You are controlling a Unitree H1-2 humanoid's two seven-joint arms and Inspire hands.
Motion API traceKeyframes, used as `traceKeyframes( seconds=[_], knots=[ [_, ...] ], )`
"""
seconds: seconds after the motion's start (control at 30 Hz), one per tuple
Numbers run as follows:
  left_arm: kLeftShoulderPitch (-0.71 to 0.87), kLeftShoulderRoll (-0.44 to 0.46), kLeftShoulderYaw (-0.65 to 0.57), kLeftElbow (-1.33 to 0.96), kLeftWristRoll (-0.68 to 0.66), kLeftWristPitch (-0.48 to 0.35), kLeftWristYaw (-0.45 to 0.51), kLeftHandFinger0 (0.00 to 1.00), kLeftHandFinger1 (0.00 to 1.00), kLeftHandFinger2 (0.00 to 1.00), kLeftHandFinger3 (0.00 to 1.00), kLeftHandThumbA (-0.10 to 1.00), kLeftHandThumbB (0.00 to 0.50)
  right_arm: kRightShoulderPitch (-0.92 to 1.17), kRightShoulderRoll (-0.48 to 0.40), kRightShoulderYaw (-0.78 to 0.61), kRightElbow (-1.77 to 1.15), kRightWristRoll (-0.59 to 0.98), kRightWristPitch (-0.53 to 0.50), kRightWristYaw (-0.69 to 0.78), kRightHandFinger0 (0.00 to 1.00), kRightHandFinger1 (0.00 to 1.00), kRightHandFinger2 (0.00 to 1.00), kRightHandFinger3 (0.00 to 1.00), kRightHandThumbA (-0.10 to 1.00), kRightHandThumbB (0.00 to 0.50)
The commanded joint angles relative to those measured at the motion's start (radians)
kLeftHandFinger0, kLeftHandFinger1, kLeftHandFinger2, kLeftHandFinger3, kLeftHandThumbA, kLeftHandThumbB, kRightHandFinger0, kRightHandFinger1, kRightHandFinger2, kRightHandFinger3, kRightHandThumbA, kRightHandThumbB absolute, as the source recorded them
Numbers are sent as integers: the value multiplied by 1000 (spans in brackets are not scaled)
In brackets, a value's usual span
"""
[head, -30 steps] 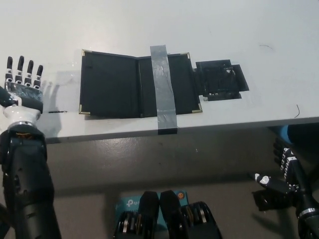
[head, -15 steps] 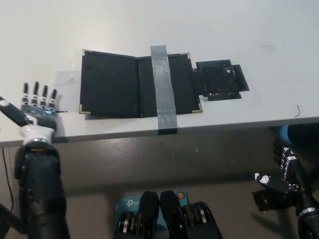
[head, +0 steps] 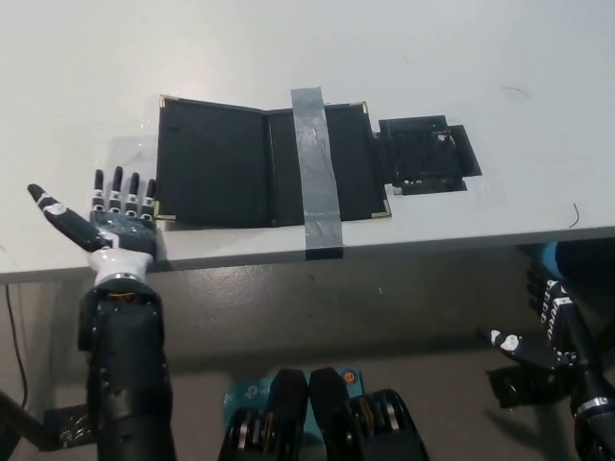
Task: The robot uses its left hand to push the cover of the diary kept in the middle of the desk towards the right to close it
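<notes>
A black diary (head: 269, 163) with gold corners lies open and flat in the middle of the white desk (head: 404, 58). A strip of grey tape (head: 315, 168) runs across its right half and over the desk's front edge. Its left cover (head: 207, 161) rests flat on the desk. My black left hand (head: 110, 216) is open, fingers spread and pointing away, just left of the cover's near left corner, close to it but not on it. My black right hand (head: 543, 331) hangs below the desk at the lower right, open and idle.
A black flap-like piece (head: 426, 154) lies on the desk against the diary's right edge. The desk's front edge (head: 432, 245) runs across the picture below the diary. A teal box (head: 252, 394) sits on the floor below.
My left hand has moved right and nearer along the desk's front, from the far left edge to just beside the diary's near left corner. The diary and right hand stay put.
</notes>
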Motion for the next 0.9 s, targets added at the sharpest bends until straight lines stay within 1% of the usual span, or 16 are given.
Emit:
traceKeyframes(
  seconds=[0.0, 0.1, 0.2, 0.23, 0.27, 0.3, 0.37, 0.5, 0.57, 0.7, 0.73, 0.77, 0.8, 0.87],
  knots=[
    [-36, -34, -33, -26, -1, -8, 14, 1000, 1000, 1000, 1000, 1000, 282, -32, -8, -4, -31, 13, -14, 8, 1000, 1000, 1000, 1000, 1000, 500],
    [-36, -51, -43, -4, 5, -23, 14, 1000, 1000, 1000, 1000, 1000, 295, -36, -11, -6, -31, 16, -14, 10, 998, 1000, 1000, 1000, 1000, 500],
    [-38, -61, -37, 8, -11, -34, 7, 1000, 1000, 1000, 1000, 1000, 290, -40, -15, -4, -29, 20, -16, 18, 1000, 1000, 1000, 1000, 1000, 500],
    [-38, -66, -34, 9, -17, -36, 10, 1000, 1000, 1000, 1000, 1000, 284, -40, -15, -4, -33, 20, -13, 20, 1000, 1000, 1000, 1000, 1000, 500],
    [-42, -80, -27, 8, -27, -34, 26, 1000, 1000, 1000, 1000, 1000, 265, -40, -16, -3, -34, 17, -14, 19, 1000, 1000, 1000, 1000, 1000, 500],
    [-43, -85, -28, 9, -28, -35, 28, 1000, 1000, 1000, 1000, 1000, 261, -40, -16, -2, -34, 15, -13, 19, 1000, 1000, 1000, 1000, 1000, 500],
    [-42, -92, -34, 12, -23, -38, 27, 1000, 1000, 1000, 1000, 1000, 266, -40, -15, -2, -34, 13, -13, 17, 1000, 1000, 1000, 1000, 1000, 500],
    [-43, -131, -52, 7, -28, -34, 24, 1000, 1000, 1000, 1000, 1000, 300, -42, -14, 2, -27, 8, -19, 17, 1000, 1000, 1000, 1000, 1000, 500],
    [-39, -137, -58, 6, -28, -33, 22, 1000, 1000, 1000, 1000, 1000, 291, -42, -15, 5, -26, 6, -21, 19, 1000, 1000, 1000, 1000, 1000, 500],
    [-26, -151, -80, 0, -10, -41, 26, 1000, 1000, 1000, 1000, 1000, 295, -40, -16, 9, -32, 10, -16, 28, 1000, 1000, 1000, 1000, 1000, 500],
    [-20, -151, -103, 7, 13, -47, 6, 1000, 1000, 1000, 1000, 1000, 306, -40, -20, 12, -34, 4, -17, 29, 989, 1000, 1000, 1000, 1000, 500],
    [-15, -150, -122, 9, 29, -49, -10, 1000, 1000, 1000, 1000, 1000, 304, -39, -21, 14, -36, 2, -16, 30, 990, 1000, 1000, 1000, 1000, 500],
    [-11, -145, -139, 14, 37, -49, -23, 1000, 1000, 1000, 1000, 1000, 313, -37, -23, 15, -45, 2, -6, 31, 992, 1000, 1000, 1000, 1000, 500],
    [-7, -142, -169, 9, 50, -45, -36, 1000, 1000, 1000, 1000, 1000, 327, -36, -28, 15, -49, 6, -4, 39, 1000, 1000, 1000, 1000, 1000, 500]
  ],
)
